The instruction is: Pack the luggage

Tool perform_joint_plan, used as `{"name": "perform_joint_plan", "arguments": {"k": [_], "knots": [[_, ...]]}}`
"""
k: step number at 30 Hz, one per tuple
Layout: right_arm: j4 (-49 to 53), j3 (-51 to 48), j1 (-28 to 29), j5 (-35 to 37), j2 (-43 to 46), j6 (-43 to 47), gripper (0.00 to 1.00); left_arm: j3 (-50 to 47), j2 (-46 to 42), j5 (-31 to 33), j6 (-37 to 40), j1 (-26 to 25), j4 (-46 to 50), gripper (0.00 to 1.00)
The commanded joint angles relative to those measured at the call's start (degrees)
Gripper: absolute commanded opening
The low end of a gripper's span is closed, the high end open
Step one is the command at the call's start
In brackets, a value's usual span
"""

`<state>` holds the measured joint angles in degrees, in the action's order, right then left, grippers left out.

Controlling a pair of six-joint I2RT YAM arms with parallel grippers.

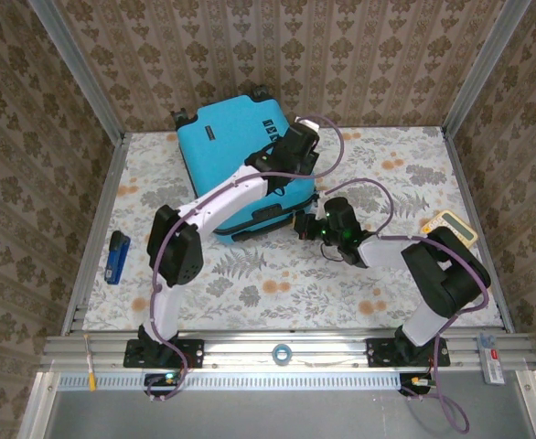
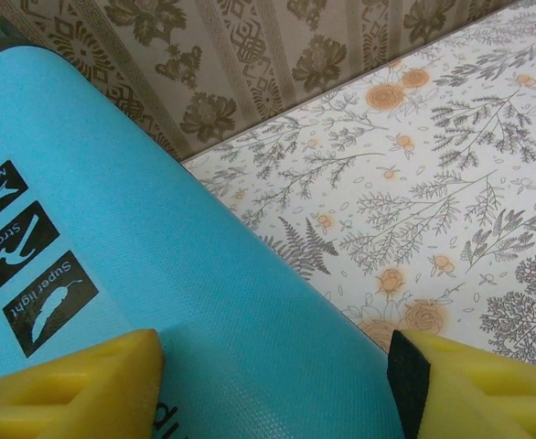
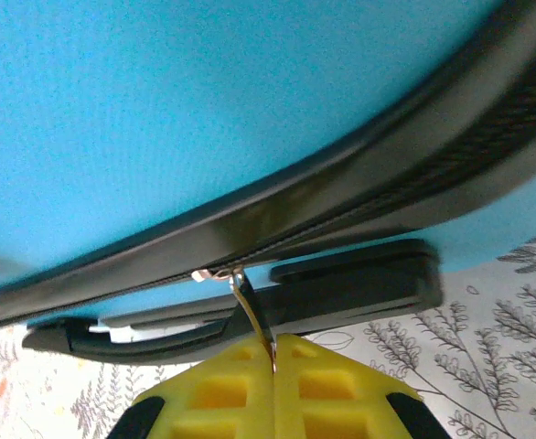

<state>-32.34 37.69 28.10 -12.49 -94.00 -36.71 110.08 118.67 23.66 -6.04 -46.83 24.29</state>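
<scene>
The luggage (image 1: 222,137), a turquoise hard-shell case, lies shut on the floral table at the back centre. Above its right part hovers my left gripper (image 1: 286,165), open. In the left wrist view the yellow fingers (image 2: 76,389) stand wide apart over the blue shell (image 2: 158,274), and the right one lies past its edge. My right gripper (image 1: 306,224) is at the case's near right side. It (image 3: 273,352) is shut on the metal zipper pull (image 3: 254,315), which hangs from the black zipper track (image 3: 341,197) just above the black side handle (image 3: 359,283).
A blue object (image 1: 115,257) lies at the table's left edge and a yellow-and-white device (image 1: 451,229) at the right edge. A tape roll (image 1: 282,353) sits on the front rail. Patterned walls close in the back and both sides.
</scene>
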Motion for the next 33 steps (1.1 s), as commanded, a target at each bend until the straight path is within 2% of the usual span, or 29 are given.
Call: {"name": "perform_joint_plan", "arguments": {"k": [1, 6, 14, 20, 26, 29, 33], "knots": [[-1.5, -1.2, -3.9, 7.1, 1.0, -5.6, 0.00, -6.1, 2.9, 1.5, -1.6, 2.2, 18.3, 0.66], [2.0, 0.8, -4.3, 7.6, 1.7, -2.5, 0.00, -7.6, 2.2, -0.1, -1.0, 2.3, 16.7, 0.65], [5.0, 0.9, -8.4, 8.8, 3.0, -0.9, 0.00, -8.9, 1.8, -0.4, -0.4, 2.6, 16.1, 0.64], [6.5, 2.2, -10.8, 7.1, 2.2, 0.8, 0.00, -10.7, 0.9, -0.7, 0.6, 2.6, 15.3, 0.62], [6.8, 2.6, -11.5, 3.2, 2.1, 2.2, 0.00, -17.3, -2.8, -6.2, 3.3, 2.7, 10.5, 0.61], [7.7, 2.4, -11.8, 4.6, 2.6, 2.0, 0.00, -19.9, -4.3, -7.6, 4.3, 2.6, 9.0, 0.61], [6.3, 2.8, -15.8, 2.2, 1.8, -0.1, 0.00, -20.5, -4.2, -7.6, 4.6, 2.6, 9.2, 0.60]]}}
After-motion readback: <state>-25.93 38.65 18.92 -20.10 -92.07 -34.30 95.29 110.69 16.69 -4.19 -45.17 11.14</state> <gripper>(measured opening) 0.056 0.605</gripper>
